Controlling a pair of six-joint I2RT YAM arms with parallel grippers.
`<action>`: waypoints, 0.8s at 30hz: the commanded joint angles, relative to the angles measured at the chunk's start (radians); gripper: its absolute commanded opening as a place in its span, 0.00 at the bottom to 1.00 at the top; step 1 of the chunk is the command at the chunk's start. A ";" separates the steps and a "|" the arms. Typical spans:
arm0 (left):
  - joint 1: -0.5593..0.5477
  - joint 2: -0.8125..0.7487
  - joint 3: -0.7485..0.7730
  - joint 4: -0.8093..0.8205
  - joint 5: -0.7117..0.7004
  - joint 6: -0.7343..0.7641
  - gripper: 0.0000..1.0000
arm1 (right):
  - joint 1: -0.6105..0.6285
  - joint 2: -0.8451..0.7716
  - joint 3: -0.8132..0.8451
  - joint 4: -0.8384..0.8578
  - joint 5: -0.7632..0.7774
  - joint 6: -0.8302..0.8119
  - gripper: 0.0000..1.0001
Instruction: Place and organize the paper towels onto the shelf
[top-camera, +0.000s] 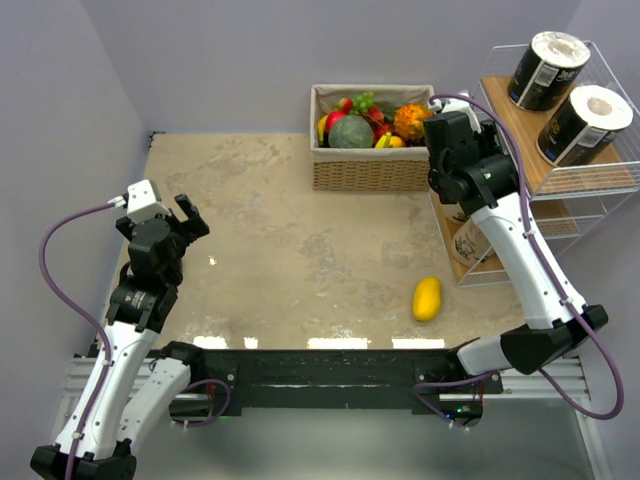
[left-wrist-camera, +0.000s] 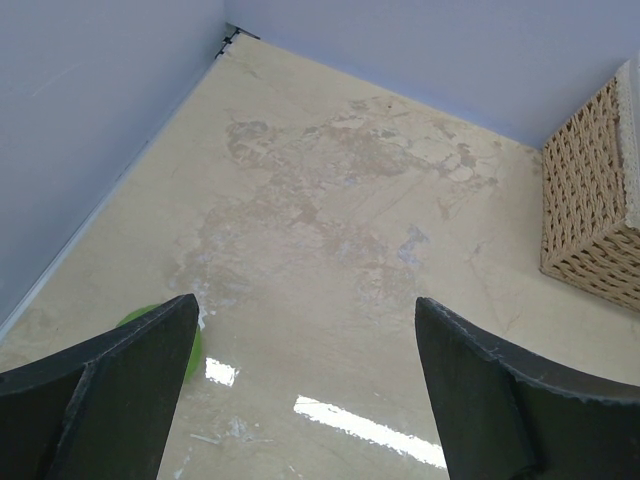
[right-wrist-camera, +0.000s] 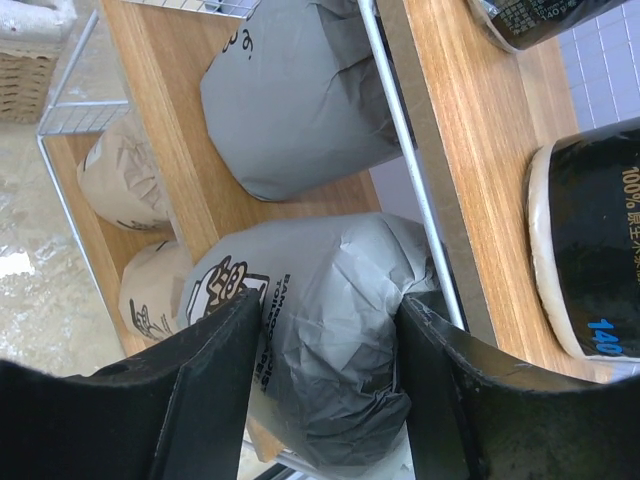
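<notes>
Grey paper-wrapped towel roll (right-wrist-camera: 320, 270) between right gripper's fingers, tight against white wire-and-wood shelf (right-wrist-camera: 470, 170) rail, base hidden; far from shelf, left gripper (left-wrist-camera: 305, 305) spread apart.

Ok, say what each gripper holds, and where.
Left gripper: nothing. Right gripper flanks a grey paper towel roll by its wrapped sides; actual clamping cannot be told.
</notes>
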 joint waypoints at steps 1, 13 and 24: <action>-0.005 -0.004 0.026 0.021 -0.016 -0.003 0.95 | -0.004 -0.006 0.049 -0.002 0.041 -0.020 0.57; -0.005 -0.002 0.027 0.021 -0.014 -0.003 0.95 | -0.002 -0.002 0.064 -0.005 0.053 -0.013 0.60; -0.005 -0.001 0.026 0.021 -0.014 -0.004 0.95 | 0.001 -0.005 0.084 -0.005 0.010 -0.001 0.61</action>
